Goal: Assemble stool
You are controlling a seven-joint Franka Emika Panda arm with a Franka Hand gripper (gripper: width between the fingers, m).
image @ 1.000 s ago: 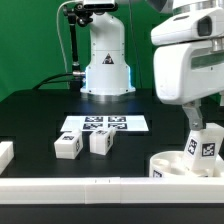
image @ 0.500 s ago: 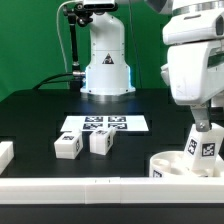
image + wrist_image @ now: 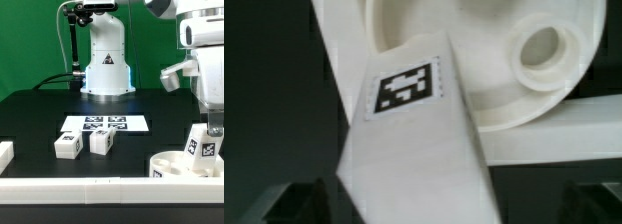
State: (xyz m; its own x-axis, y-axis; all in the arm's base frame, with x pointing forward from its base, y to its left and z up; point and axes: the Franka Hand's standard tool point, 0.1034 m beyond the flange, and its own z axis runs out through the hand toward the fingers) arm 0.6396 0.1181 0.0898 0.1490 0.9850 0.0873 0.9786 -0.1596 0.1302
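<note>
In the exterior view we see the seat (image 3: 162,160) low on the exterior view's right of the surface (image 3: 40,115). One leg (image 3: 201,146) stands in it, the claw (image 3: 211,128) just above (spread, not pinching). Two loose legs (image 3: 67,147) sit near the marker board (image 3: 105,125). In the wrist view, the tagged leg (image 3: 411,140) is left of the seat's round hole (image 3: 544,45).

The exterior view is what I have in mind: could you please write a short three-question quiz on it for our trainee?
1. How many loose legs lie near the marker board?
2. True or false: the seat lies at the exterior view's left.
3. Where is the third leg? A: at the seat. B: on the marker board. C: between the two loose legs.

Key: 1. two. 2. false, it lies at the exterior view's right. 3. A.
</note>
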